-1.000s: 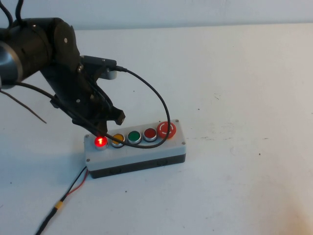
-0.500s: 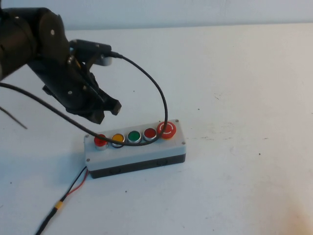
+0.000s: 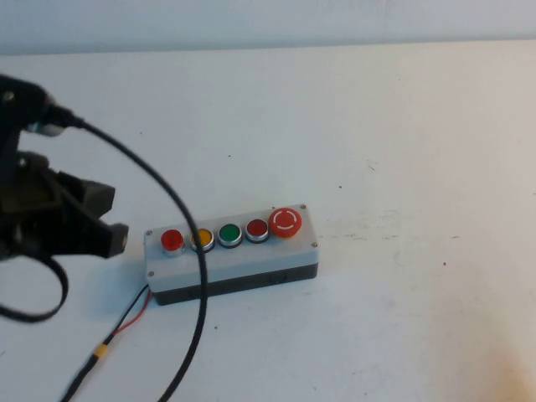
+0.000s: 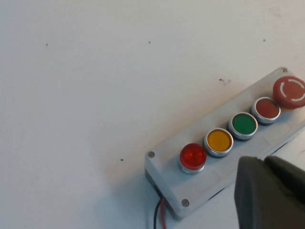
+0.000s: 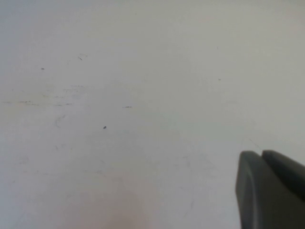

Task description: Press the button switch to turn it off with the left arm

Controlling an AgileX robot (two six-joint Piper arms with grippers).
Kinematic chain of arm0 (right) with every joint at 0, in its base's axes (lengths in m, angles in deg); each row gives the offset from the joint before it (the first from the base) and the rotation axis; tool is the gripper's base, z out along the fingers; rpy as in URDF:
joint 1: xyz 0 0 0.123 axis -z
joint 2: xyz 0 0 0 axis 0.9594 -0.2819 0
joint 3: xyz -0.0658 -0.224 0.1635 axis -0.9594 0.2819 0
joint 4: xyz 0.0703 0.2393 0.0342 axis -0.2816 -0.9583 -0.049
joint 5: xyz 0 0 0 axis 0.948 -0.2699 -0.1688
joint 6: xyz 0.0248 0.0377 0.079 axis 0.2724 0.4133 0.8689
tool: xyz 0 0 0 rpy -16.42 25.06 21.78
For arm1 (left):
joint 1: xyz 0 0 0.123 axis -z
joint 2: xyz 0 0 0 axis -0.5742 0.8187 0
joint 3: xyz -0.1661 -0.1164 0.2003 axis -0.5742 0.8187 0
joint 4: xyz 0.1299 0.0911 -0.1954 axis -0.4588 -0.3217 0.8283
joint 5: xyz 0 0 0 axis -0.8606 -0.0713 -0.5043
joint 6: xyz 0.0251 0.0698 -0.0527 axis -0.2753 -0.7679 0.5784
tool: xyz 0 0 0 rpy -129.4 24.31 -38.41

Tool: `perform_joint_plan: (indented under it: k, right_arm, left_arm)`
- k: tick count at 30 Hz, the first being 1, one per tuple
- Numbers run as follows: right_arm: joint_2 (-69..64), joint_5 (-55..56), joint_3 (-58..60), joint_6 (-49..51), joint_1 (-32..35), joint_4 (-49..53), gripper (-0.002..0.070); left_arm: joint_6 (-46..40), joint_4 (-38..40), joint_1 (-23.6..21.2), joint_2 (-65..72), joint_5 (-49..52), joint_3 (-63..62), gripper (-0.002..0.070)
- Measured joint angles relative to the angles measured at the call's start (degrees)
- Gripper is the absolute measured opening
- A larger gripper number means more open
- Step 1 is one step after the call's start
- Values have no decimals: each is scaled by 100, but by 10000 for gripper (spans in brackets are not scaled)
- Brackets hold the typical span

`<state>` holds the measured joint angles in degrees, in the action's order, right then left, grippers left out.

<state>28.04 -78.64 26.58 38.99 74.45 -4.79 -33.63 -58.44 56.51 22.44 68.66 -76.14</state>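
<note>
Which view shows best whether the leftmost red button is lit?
The left wrist view: the leftmost red button sits close and unobstructed, unlit, with the closed left pincer beside the switch box. The high view shows it smaller, left pincer nearby. The right wrist view shows only table and the closed right pincer.

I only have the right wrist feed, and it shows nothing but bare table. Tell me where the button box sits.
Observer: The button box sits mid-table in the high view, with five buttons in a row on top.
Operator: Report the left hand.
Observer: The left hand hangs shut off the box's left end, apart from it.
Operator: Give me the leftmost light's state.
Observer: The red light at the left end is not glowing. Your right hand, shut over the table, does not show in the high view.
</note>
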Motion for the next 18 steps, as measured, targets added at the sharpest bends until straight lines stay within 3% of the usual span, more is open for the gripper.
perform_joint_plan:
  k: [10,18]
  right_arm:
    - [0,0,0,0,0,0,-16]
    - [0,0,0,0,0,0,-16]
  left_arm:
    - [253,132,0,-2177,-1031,1935,-2]
    - [301,-162,0,-2668,-1330,2299,-2]
